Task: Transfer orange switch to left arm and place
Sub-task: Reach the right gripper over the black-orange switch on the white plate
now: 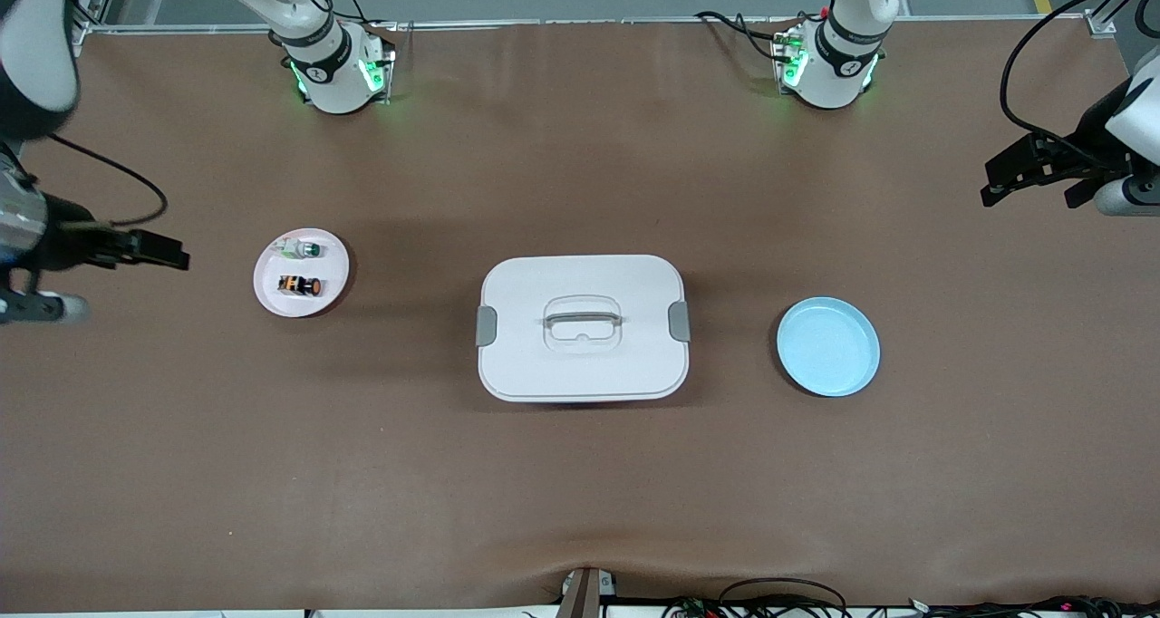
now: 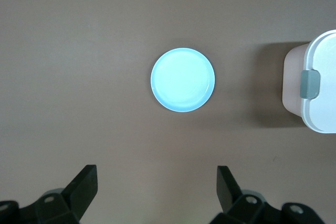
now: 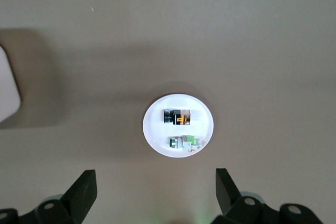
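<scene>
1. Large white rounded-rectangular plastic box point(image 1: 582, 328) with grey side clips nearest the front camera, mid-table.
2. Tiny black push-button switch with round orange cap point(image 1: 300, 285) lying on round pink plate point(image 1: 272, 296), toward the right arm's end; whitish green-capped switch point(image 1: 299, 249) just beside it.
3. Round pale-blue plate point(image 1: 827, 346) bare, toward the left arm's end.
4. Right gripper point(image 3: 156, 192) spread wide, holding nothing, aloft near pink plate.
5. Left gripper point(image 2: 157, 192) spread wide, holding nothing, aloft near blue plate.
6. Nothing done yet: pickup, handover, placement all remaining.
7. Arms mostly cut off at frame edges.

black-and-orange switch point(image 1: 300, 284), pink plate point(image 1: 272, 296), white box point(image 1: 582, 328), pale blue plate point(image 1: 827, 346), brown table point(image 1: 580, 473)
</scene>
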`<state>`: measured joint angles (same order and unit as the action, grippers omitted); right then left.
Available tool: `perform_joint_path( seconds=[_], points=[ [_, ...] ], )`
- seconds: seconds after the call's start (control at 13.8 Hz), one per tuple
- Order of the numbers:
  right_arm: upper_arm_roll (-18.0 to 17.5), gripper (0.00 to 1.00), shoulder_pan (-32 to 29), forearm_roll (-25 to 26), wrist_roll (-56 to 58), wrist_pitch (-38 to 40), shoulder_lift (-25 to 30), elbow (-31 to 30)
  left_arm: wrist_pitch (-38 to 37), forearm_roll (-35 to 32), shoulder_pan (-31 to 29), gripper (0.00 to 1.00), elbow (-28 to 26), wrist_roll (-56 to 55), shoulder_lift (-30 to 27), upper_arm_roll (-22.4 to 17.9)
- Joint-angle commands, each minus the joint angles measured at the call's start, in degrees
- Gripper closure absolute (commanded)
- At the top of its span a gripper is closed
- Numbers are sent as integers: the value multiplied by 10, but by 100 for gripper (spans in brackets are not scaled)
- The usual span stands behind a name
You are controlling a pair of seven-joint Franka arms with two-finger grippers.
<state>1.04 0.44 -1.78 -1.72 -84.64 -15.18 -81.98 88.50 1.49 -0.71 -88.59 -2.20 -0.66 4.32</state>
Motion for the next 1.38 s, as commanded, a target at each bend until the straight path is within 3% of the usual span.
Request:
perform_joint_path(
  seconds=[0.0, 0.43, 0.8, 1.16, 1.3],
  points=[
    [1, 0, 15, 0, -42, -40, 23, -71, 2, -11, -1, 0, 0, 8, -1, 3],
    [1, 0, 12, 0, -44, -224, 95, -301, 1, -11, 5, 0, -4, 7, 10, 14],
    [3, 0, 11, 0, -44, -379, 96, -442, -3, -11, 4, 0, -4, 6, 12, 24],
    [4, 0, 3, 17, -40, -446, 94, -492, -5, -11, 6, 0, -8, 5, 19, 26],
    [4, 0, -1, 17, -37, -515, 93, -535, -5, -11, 6, 0, -8, 5, 20, 27]
  ],
)
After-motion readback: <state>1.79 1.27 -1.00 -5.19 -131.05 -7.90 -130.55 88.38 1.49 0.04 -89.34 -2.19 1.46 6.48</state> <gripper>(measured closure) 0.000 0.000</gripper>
